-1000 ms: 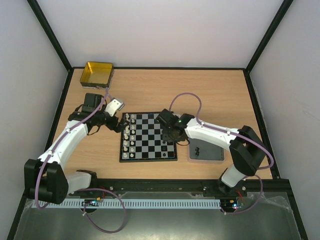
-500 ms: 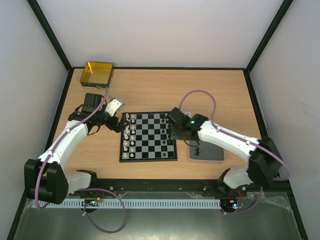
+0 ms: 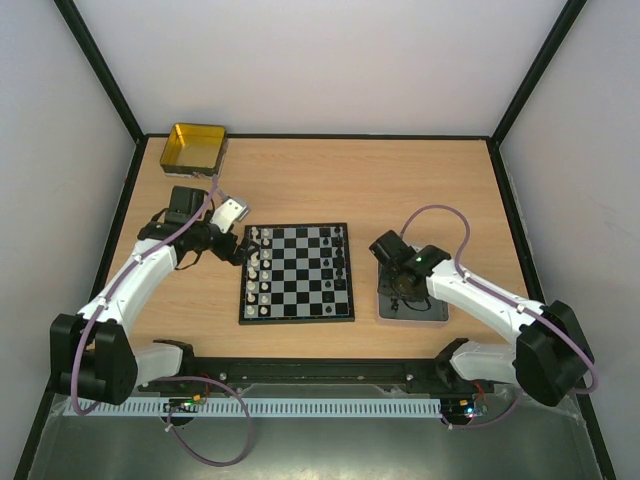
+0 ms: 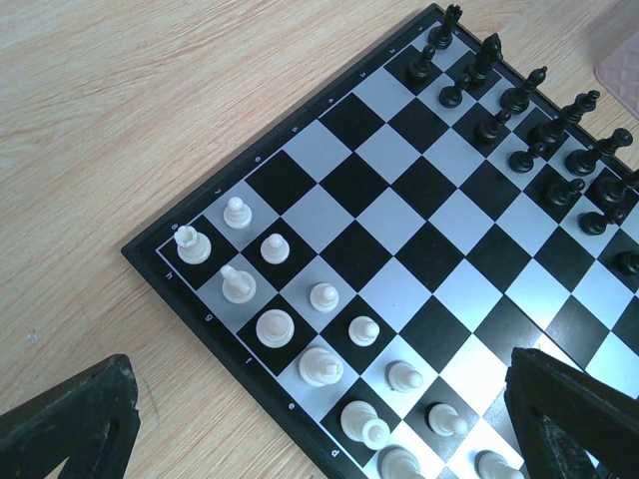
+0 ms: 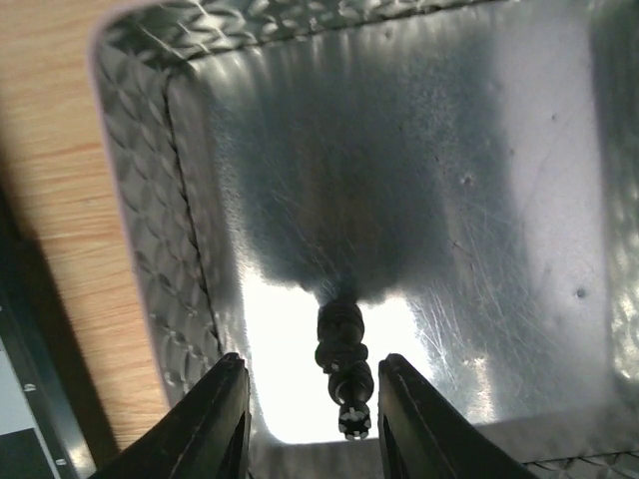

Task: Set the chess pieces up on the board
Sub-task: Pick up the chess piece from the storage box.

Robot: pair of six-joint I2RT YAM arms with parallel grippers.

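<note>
The board [image 3: 296, 272] lies mid-table, with whitish chess pieces [image 3: 258, 270] in two files along its left side and black chess pieces [image 3: 338, 262] along its right. From the left wrist, the white pieces [image 4: 300, 339] are near and the black ones [image 4: 529, 120] far. My left gripper [image 3: 236, 242] hovers open at the board's left edge, and its fingers [image 4: 70, 429] hold nothing. My right gripper [image 3: 398, 290] is over the grey tray [image 3: 432, 308]. It is open, and a black piece [image 5: 342, 364] lies below its fingers [image 5: 215, 419], touching neither.
A yellow tin [image 3: 195, 147] stands at the back left corner. The tray's embossed metal wall [image 5: 150, 200] rises just left of my right gripper, with the board's edge beyond it. Black frame rails border the table.
My right arm has swung from the board's right side over to the tray, and its jaws have spread wider. The left arm has stayed still.
</note>
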